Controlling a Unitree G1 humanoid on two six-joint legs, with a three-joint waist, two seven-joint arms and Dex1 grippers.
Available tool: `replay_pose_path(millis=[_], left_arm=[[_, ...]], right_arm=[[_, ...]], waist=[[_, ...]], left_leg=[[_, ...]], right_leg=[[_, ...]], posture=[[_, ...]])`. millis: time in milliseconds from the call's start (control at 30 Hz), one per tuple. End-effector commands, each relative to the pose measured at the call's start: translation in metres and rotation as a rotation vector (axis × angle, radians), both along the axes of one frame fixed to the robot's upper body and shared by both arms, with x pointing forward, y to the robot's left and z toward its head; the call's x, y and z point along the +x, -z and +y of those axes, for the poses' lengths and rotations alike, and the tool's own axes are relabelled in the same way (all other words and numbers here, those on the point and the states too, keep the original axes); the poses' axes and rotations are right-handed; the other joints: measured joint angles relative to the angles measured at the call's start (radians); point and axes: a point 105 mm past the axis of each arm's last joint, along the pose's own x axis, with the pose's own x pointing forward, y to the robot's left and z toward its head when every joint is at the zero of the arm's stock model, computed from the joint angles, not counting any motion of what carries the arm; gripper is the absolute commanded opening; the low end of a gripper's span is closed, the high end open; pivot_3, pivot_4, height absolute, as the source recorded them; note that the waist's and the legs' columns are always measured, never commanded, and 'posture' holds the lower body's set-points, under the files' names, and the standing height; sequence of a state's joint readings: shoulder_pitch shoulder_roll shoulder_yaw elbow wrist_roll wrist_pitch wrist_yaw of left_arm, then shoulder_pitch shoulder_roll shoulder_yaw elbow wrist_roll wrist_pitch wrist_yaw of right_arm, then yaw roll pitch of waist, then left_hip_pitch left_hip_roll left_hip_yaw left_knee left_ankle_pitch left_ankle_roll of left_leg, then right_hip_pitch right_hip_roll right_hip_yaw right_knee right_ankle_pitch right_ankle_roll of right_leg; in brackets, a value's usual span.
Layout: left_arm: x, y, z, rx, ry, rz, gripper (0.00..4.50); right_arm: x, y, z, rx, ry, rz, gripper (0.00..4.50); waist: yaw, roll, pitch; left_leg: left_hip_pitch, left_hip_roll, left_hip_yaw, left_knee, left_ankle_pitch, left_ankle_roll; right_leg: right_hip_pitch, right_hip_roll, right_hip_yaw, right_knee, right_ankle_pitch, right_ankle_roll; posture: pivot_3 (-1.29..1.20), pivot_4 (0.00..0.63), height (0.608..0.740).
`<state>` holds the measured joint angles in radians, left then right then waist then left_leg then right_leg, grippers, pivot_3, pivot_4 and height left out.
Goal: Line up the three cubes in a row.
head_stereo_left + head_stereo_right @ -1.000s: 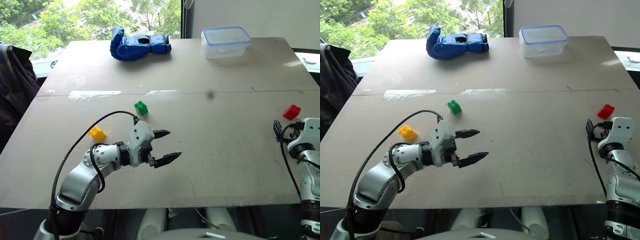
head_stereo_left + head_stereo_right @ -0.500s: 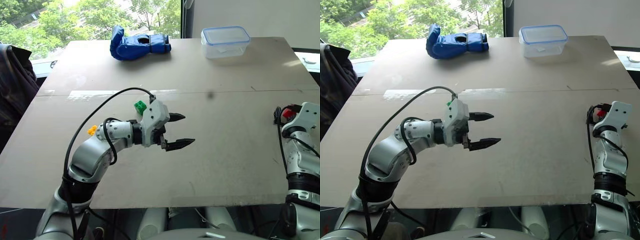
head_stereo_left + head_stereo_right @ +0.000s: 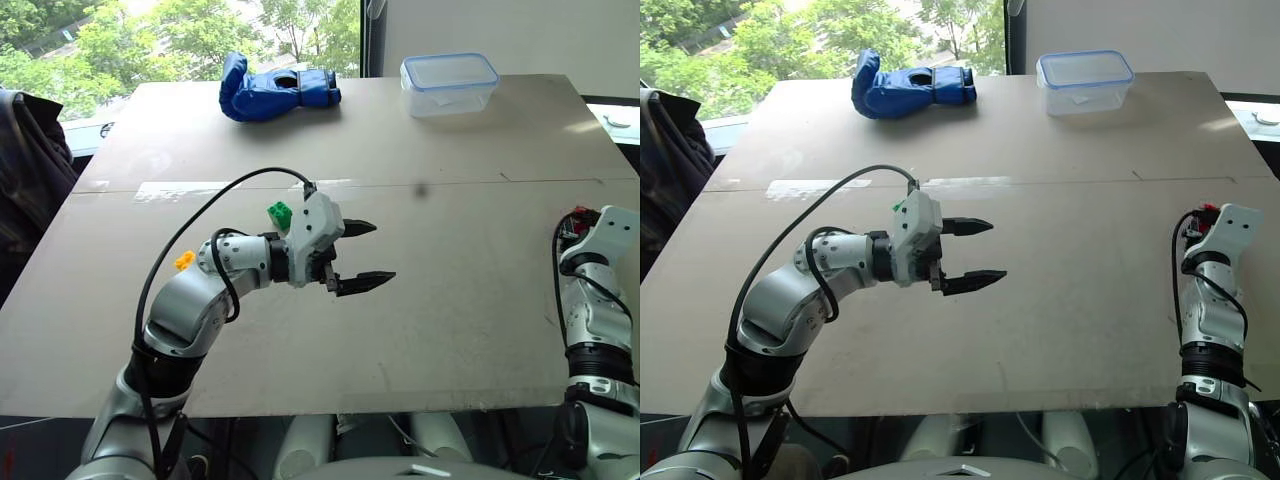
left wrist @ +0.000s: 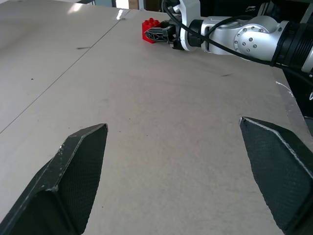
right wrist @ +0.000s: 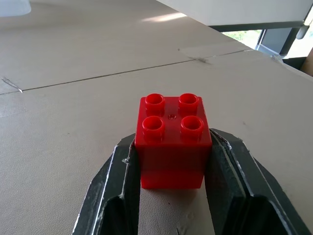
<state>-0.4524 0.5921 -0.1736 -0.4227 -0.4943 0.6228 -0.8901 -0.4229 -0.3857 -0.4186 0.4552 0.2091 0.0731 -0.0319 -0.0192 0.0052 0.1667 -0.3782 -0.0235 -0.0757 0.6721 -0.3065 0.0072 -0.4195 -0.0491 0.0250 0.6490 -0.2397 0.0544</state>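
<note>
Right gripper point(image 5: 171, 196), at the table's right edge: the jaws are clenched on the red cube point(image 5: 172, 147), one black finger point(image 5: 115, 191) against each side wall. The cube stands upright on the table point(image 3: 480, 300), its four studs facing up. In the left wrist view the same grasp appears from across the table, the red cube point(image 4: 151, 30) at the tips of the right arm's fingers.

Left gripper point(image 3: 362, 255), over the middle of the table: jaws released and spread wide, pointing toward the robot's right, with nothing between them. It hangs above the bare surface, clear of every cube.

Green cube point(image 3: 279, 214): on the table just behind the left gripper's white housing, which covers part of it. Yellow cube point(image 3: 184, 261): nearer the table's left side, partly hidden by the left forearm. Both lie well apart from the red cube, on the opposite side of the table, and the left arm stands between them and it.

Surface: a flat grey-brown tabletop of two panels, joined by a seam running from left to right beyond the green cube.

Far end of the table: a blue glove point(image 3: 278, 88) at the left and a clear lidded plastic box point(image 3: 449, 83) at the right, both well away from the cubes. Beyond the table, a window point(image 3: 200, 35) shows green trees; a pale wall point(image 3: 520, 35) lies to its right. Dark cloth point(image 3: 28, 170) hangs at the left margin.
</note>
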Motion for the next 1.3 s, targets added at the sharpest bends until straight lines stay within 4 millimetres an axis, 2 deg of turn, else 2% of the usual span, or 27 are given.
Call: replay_pose_path(millis=[33, 167, 267, 367, 500, 567, 700, 800, 1000, 1300], left_arm=[[-0.004, -0.006, -0.003, -0.012, 0.016, -0.040, 4.44], [-0.008, -0.006, 0.001, -0.012, 0.021, -0.041, 4.44], [-0.013, -0.005, 0.006, -0.014, 0.023, -0.033, 4.44], [-0.017, 0.005, 0.017, 0.015, 0.007, -0.009, 4.44], [-0.021, 0.018, 0.027, 0.046, -0.007, 0.010, 4.44], [-0.022, 0.021, 0.029, 0.054, -0.013, 0.009, 4.44], [-0.025, 0.019, 0.026, 0.032, -0.009, 0.000, 4.44], [-0.027, 0.020, 0.025, 0.030, -0.002, 0.004, 4.44], [-0.030, 0.022, 0.016, 0.032, 0.050, 0.007, 4.44], [-0.026, 0.022, 0.017, 0.039, 0.057, -0.001, 4.44]], right_arm=[[0.001, -0.010, -0.004, -0.008, 0.016, -0.041, 1.26], [0.005, -0.018, 0.013, -0.027, -0.137, -0.058, 1.26], [0.002, -0.025, 0.047, -0.066, -0.400, -0.064, 1.26], [-0.019, -0.025, 0.084, -0.082, -0.692, -0.045, 1.26], [-0.046, -0.015, 0.106, -0.127, -0.840, 0.015, 1.26], [-0.055, -0.011, 0.110, -0.153, -0.809, 0.033, 1.26], [-0.087, -0.004, 0.141, -0.108, -0.800, 0.034, 1.26], [-0.100, 0.002, 0.148, -0.110, -0.698, 0.062, 1.26], [-0.103, 0.004, 0.155, -0.062, -0.513, 0.049, 1.26], [-0.097, 0.005, 0.167, -0.005, -0.482, 0.032, 1.26]], waist=[[0.000, 0.000, 0.000], [-0.002, 0.000, 0.000], [-0.003, 0.000, 0.000], [-0.003, 0.000, 0.000], [0.001, 0.000, 0.000], [0.004, 0.000, 0.000], [0.008, 0.000, 0.000], [0.006, 0.000, -0.001], [0.005, -0.001, -0.001], [0.004, -0.001, -0.001]], left_leg=[[0.000, 0.000, 0.000, 0.000, 0.000, 0.000], [0.001, 0.000, 0.000, 0.002, 0.000, 0.000], [0.002, 0.000, 0.001, 0.002, 0.000, 0.000], [0.002, 0.001, 0.000, 0.003, 0.000, 0.000], [0.002, 0.001, 0.000, 0.005, -0.001, 0.003], [0.002, 0.001, 0.000, 0.008, -0.002, 0.003], [0.001, 0.001, -0.003, 0.010, -0.001, 0.002], [0.001, 0.001, -0.002, 0.010, 0.000, 0.000], [0.002, 0.000, -0.002, 0.010, 0.000, -0.001], [0.002, 0.000, -0.002, 0.010, 0.001, -0.001]], right_leg=[[0.000, 0.000, 0.000, 0.001, 0.000, 0.000], [0.000, 0.000, 0.001, 0.004, 0.000, 0.000], [0.000, 0.001, 0.001, 0.006, 0.000, 0.000], [0.000, 0.001, 0.001, 0.007, 0.000, 0.000], [0.000, 0.000, 0.001, 0.009, 0.000, 0.000], [0.001, 0.000, 0.001, 0.010, 0.000, 0.000], [0.001, 0.001, -0.001, 0.012, 0.000, 0.000], [0.000, 0.000, 0.000, 0.012, 0.000, 0.000], [0.000, 0.001, 0.000, 0.012, 0.000, 0.000], [0.000, 0.001, 0.000, 0.012, 0.000, 0.000]], posture=[[0.00, 0.150, 0.740], [0.00, 0.150, 0.740], [0.00, 0.150, 0.740], [0.00, 0.150, 0.740], [0.00, 0.150, 0.740], [0.00, 0.150, 0.740], [0.00, 0.150, 0.740], [0.00, 0.150, 0.740], [0.00, 0.150, 0.740], [0.00, 0.150, 0.740]])
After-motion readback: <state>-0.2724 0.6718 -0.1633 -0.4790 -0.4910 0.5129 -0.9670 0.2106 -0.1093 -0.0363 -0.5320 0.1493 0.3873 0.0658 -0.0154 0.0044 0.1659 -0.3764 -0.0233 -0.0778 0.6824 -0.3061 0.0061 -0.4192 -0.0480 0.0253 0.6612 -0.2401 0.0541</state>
